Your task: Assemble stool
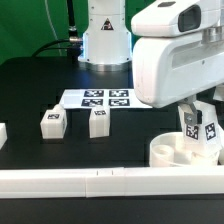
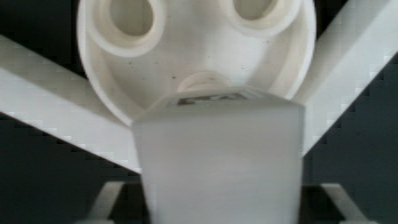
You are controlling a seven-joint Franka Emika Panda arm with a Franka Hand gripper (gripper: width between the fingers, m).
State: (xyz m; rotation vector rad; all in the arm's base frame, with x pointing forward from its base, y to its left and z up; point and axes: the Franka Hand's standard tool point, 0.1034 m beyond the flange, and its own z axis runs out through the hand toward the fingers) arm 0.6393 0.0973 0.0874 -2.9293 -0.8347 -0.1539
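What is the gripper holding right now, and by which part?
The gripper holds a leg by its upper end; the leg's lower end is at the seat.

Two legs (image 1: 52, 121) lie before the marker board (image 1: 97, 98) — seat (image 1: 165, 152) to the exterior view's right.

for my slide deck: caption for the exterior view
Tool shut on a tagged stool leg at the round seat, two more legs loose nearby
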